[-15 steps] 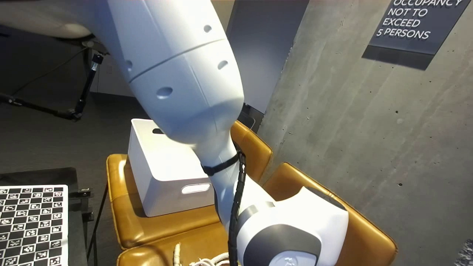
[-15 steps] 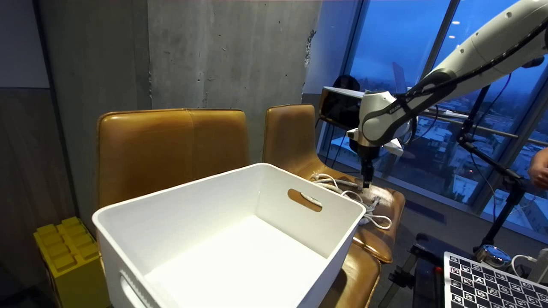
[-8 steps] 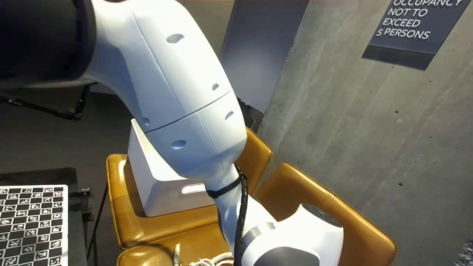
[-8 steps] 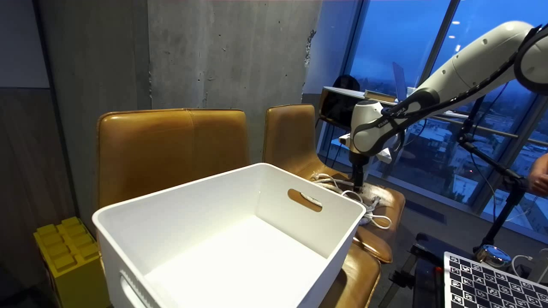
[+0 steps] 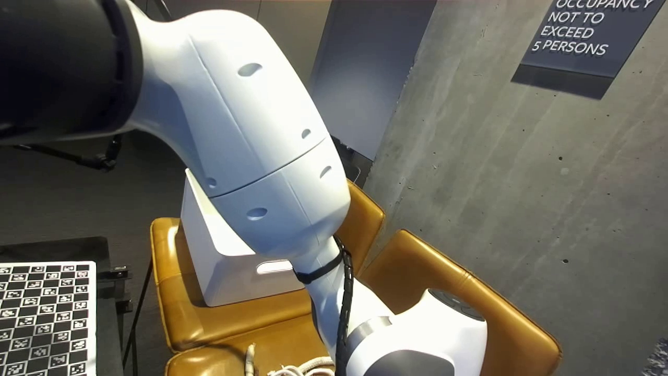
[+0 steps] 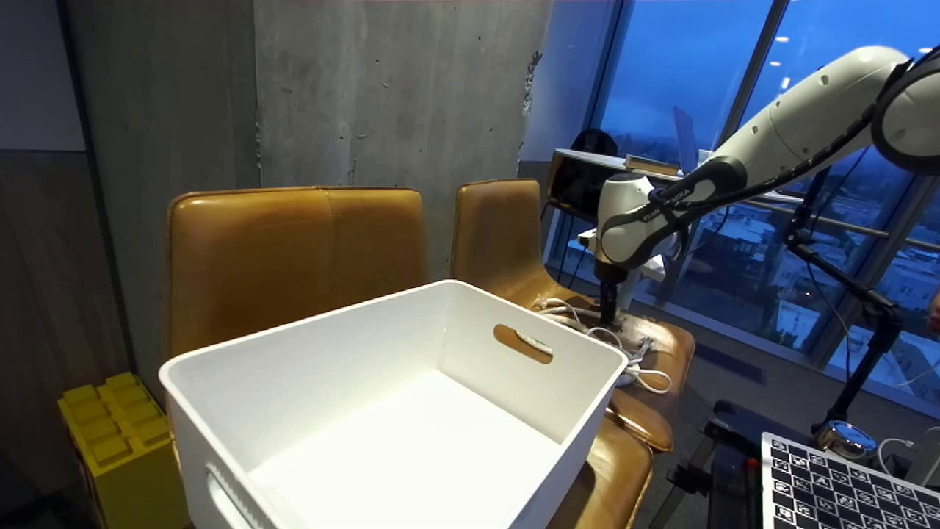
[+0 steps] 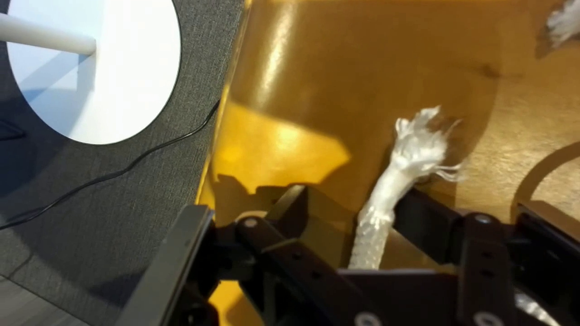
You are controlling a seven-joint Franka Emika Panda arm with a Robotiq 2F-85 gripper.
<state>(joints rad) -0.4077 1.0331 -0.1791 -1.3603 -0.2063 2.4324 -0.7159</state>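
Observation:
In the wrist view my gripper (image 7: 355, 197) stands part-open around the frayed end of a white braided rope (image 7: 374, 226) on a tan leather chair seat (image 7: 398, 59). The rope lies against or very near the right finger (image 7: 423, 222). A gap separates it from the left finger (image 7: 294, 213). Another frayed white end (image 7: 564, 22) shows at the top right corner. In an exterior view the gripper (image 6: 608, 316) points down at the seat, among loops of pale rope (image 6: 650, 382). The gripper is out of sight below the edge of an exterior view where some rope (image 5: 302, 369) shows at the bottom.
A white open bin (image 6: 330, 353) stands on the neighbouring chair, beside the rope. Chair backs (image 6: 499, 235) rise behind, near a concrete wall (image 6: 396, 110). A checkered board (image 5: 47, 318) lies on a dark stand. A white round base (image 7: 136, 90) and black cable (image 7: 149, 156) are on the floor.
The arm has come down toward the seat, mostly in the first half second. In an exterior view the gripper has shifted left and slightly lower. The bin and visible rope look unmoved.

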